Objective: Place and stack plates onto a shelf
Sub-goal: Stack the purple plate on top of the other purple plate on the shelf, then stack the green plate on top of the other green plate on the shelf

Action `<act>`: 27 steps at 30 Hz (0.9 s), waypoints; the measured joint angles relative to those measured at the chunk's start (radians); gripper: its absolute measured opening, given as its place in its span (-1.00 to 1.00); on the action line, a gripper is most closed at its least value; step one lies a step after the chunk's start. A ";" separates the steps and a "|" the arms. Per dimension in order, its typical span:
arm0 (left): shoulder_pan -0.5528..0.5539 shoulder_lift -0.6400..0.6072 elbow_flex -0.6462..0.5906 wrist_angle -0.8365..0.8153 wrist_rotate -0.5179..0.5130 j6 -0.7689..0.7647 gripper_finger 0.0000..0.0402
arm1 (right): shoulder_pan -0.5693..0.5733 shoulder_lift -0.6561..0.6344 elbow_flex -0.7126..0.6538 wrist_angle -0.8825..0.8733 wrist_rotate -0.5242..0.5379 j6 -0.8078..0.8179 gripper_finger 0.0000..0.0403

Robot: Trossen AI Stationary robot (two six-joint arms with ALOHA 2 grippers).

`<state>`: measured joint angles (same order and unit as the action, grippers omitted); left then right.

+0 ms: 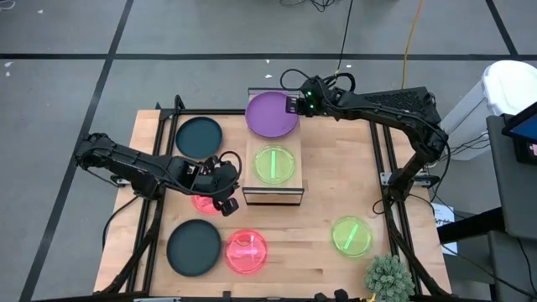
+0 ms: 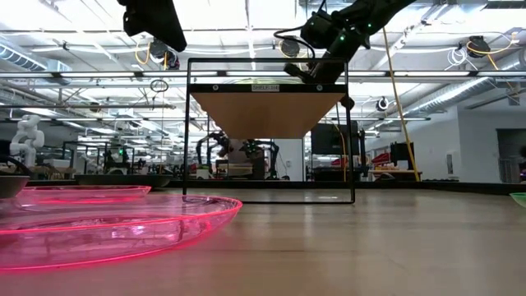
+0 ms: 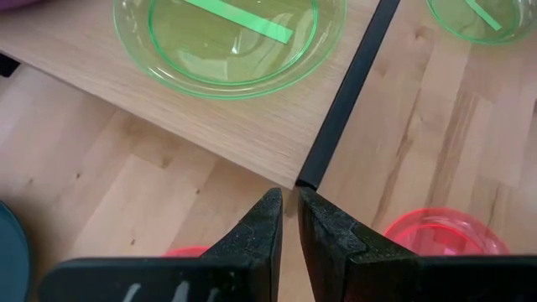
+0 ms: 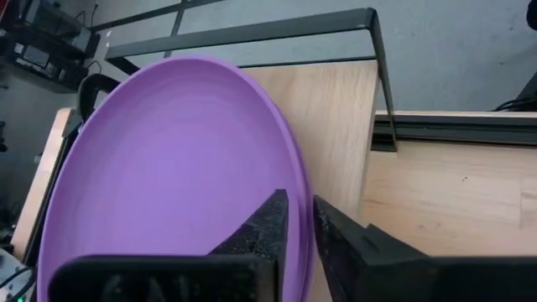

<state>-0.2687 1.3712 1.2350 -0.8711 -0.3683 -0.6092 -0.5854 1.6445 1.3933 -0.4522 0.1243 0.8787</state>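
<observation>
The shelf (image 1: pixel 273 191) stands mid-table, its light wood top (image 3: pixel 252 134) carrying one green plate (image 1: pixel 275 164). My right gripper (image 1: pixel 295 105) is shut on a purple plate (image 1: pixel 270 113) that rests on the shelf's far end. My left gripper (image 1: pixel 228 201) is shut and empty, above a pink plate (image 1: pixel 204 202) beside the shelf's near left corner (image 3: pixel 304 178). On the table lie two dark plates (image 1: pixel 199 137) (image 1: pixel 193 247), a second pink plate (image 1: pixel 246 252) and a second green plate (image 1: pixel 351 236). Only one purple plate shows. My right gripper pinches the purple plate's rim (image 4: pixel 295 189) on its right side between the two fingers, reaching down at a slant from the table's right. The plate lies on the far end of the shelf top (image 4: pixel 336 117).
A small green plant (image 1: pixel 388 277) stands at the table's near right corner. Black frame bars run along the table's left and right sides (image 1: pixel 382 159). Bare wood lies right of the shelf (image 1: pixel 340 176). In the low view the near pink plate (image 2: pixel 99 226) fills the foreground.
</observation>
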 joint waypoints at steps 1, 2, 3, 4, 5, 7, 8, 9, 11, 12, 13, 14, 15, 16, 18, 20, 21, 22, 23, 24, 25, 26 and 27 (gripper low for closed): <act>0.000 0.000 0.000 0.000 0.000 -0.002 -0.77 | 0.000 -0.002 0.000 -0.001 -0.013 0.000 -0.75; 0.000 0.000 0.000 0.000 0.000 -0.002 -0.77 | 0.000 -0.002 0.000 -0.001 -0.021 -0.001 -0.74; 0.000 0.000 0.000 0.000 0.000 -0.004 -0.77 | 0.000 -0.004 0.000 -0.001 -0.024 0.000 -0.73; 0.000 0.000 0.000 0.000 0.000 -0.006 -0.77 | 0.000 -0.011 0.000 -0.008 -0.026 -0.001 -0.72; 0.000 0.000 0.000 0.000 0.000 -0.011 -0.77 | 0.000 -0.019 0.000 -0.020 -0.026 -0.001 -0.71; 0.000 0.000 0.000 0.000 0.000 -0.027 -0.77 | 0.004 -0.046 0.000 -0.040 -0.025 -0.007 -0.71; 0.000 0.000 0.000 0.000 0.000 -0.031 -0.77 | 0.004 -0.061 0.000 -0.064 -0.023 -0.009 -0.71; 0.000 0.000 0.000 0.000 0.000 -0.037 -0.77 | 0.004 -0.078 0.000 -0.091 -0.022 -0.017 -0.71; 0.000 0.000 0.000 0.000 0.000 -0.044 -0.77 | 0.004 -0.109 0.000 -0.146 -0.022 -0.035 -0.71; 0.000 0.000 0.000 0.000 0.000 -0.044 -0.77 | 0.004 -0.127 0.000 -0.186 -0.023 -0.044 -0.71; 0.000 0.000 0.000 0.000 0.000 -0.045 -0.77 | 0.004 -0.146 0.000 -0.228 -0.028 -0.057 -0.71; 0.000 0.000 0.000 0.000 0.000 -0.045 -0.77 | 0.004 -0.166 0.000 -0.263 -0.044 -0.070 -0.71; 0.000 0.000 0.000 0.000 -0.001 -0.044 -0.77 | 0.005 -0.190 0.000 -0.306 -0.067 -0.083 -0.71; 0.000 0.000 0.000 0.000 -0.003 -0.044 -0.77 | 0.006 -0.212 0.000 -0.361 -0.097 -0.097 -0.71; 0.000 0.000 0.000 0.000 -0.009 -0.043 -0.77 | 0.018 -0.254 0.000 -0.472 -0.152 -0.124 -0.71; 0.000 0.000 0.000 0.000 -0.024 -0.043 -0.77 | 0.041 -0.299 0.000 -0.569 -0.187 -0.153 -0.71; 0.000 0.000 0.000 0.000 -0.032 -0.044 -0.77 | 0.056 -0.322 0.000 -0.617 -0.200 -0.167 -0.71; 0.000 0.000 0.000 0.001 -0.040 -0.044 -0.77 | 0.073 -0.344 0.000 -0.657 -0.205 -0.178 -0.71; 0.001 0.000 0.000 0.001 -0.048 -0.044 -0.77 | 0.091 -0.365 0.000 -0.688 -0.206 -0.185 -0.71; 0.001 0.000 0.000 0.001 -0.053 -0.044 -0.77 | 0.110 -0.383 0.000 -0.719 -0.206 -0.189 -0.71; 0.001 0.000 0.000 0.001 -0.058 -0.044 -0.77 | 0.130 -0.400 0.000 -0.746 -0.206 -0.191 -0.71; 0.001 0.000 0.000 0.002 -0.063 -0.044 -0.77 | 0.150 -0.416 0.000 -0.765 -0.206 -0.191 -0.71; 0.001 0.000 0.000 0.003 -0.068 -0.042 -0.77 | 0.170 -0.433 0.000 -0.781 -0.205 -0.187 -0.71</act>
<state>-0.2676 1.3712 1.2350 -0.8679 -0.4363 -0.6513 -0.4156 1.2119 1.3933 -1.2335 -0.0811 0.6918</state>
